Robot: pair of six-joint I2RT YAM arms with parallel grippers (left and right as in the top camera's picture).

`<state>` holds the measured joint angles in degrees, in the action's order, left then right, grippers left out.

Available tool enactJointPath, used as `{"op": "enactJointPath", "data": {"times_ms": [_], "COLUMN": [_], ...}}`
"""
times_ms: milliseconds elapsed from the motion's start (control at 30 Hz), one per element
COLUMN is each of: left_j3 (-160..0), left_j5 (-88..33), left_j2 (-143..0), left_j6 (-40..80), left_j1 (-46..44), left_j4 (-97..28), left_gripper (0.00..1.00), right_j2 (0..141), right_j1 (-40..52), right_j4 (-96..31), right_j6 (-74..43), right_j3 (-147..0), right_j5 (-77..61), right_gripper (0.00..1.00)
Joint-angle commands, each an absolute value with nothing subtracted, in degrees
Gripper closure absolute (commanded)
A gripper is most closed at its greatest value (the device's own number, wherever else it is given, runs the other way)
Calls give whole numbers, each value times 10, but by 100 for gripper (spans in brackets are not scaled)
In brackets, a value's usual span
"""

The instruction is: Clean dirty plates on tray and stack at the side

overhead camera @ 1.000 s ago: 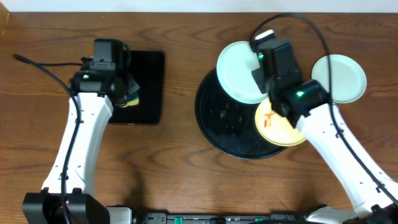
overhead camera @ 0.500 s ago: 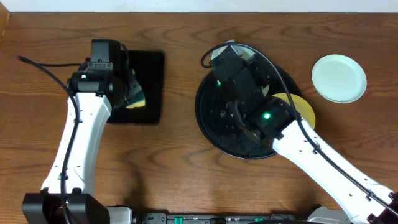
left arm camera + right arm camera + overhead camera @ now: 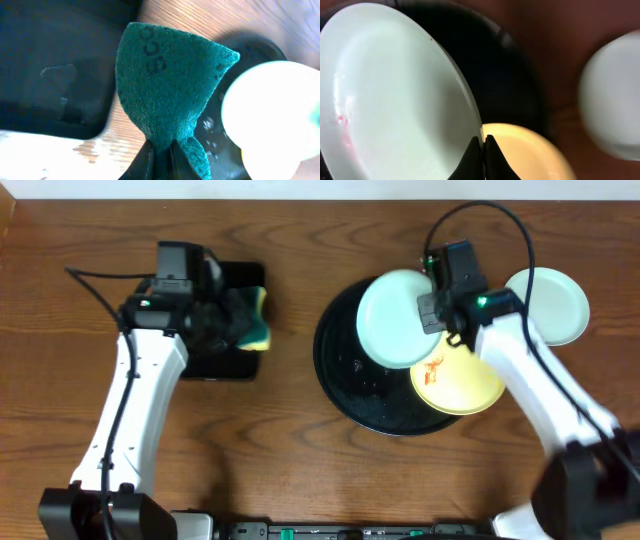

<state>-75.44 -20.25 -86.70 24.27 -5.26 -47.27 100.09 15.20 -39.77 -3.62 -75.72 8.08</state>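
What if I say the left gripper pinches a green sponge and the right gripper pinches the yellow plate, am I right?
Not quite. The right gripper pinches the rim of a mint-blue plate, not the yellow plate, which lies untouched below it. The right wrist view shows this. The left gripper does pinch the green sponge.

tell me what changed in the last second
The left gripper carried the green-and-yellow sponge right, to the edge of the small rectangular black tray, toward the large round black tray. The right gripper, shut on the rim of a pale mint-blue plate, swung left over that tray and back. The pale yellow plate and the second mint-blue plate stayed put.
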Motion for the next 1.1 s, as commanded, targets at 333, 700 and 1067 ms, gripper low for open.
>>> {"op": "enactJointPath", "data": {"times_ms": [333,700,1067], "left_j3": [-752,-752,-752], "left_j5": [-233,-175,-168], "left_j2": [-937,-1022,-1027], "left_j6": [277,284,289], "left_j1": [-201,-270,-275], "left_j4": [-361,-271,-264], "left_gripper": [93,93,93], "right_j2": [1181,1184,1180], "right_j1": [118,118,132], "right_j4": [-369,-351,-345], "right_j6": [-73,-73,-98], "right_j3": [-755,-756,-758], "right_j5": [-80,-80,-101], "right_gripper": [99,99,99]}}
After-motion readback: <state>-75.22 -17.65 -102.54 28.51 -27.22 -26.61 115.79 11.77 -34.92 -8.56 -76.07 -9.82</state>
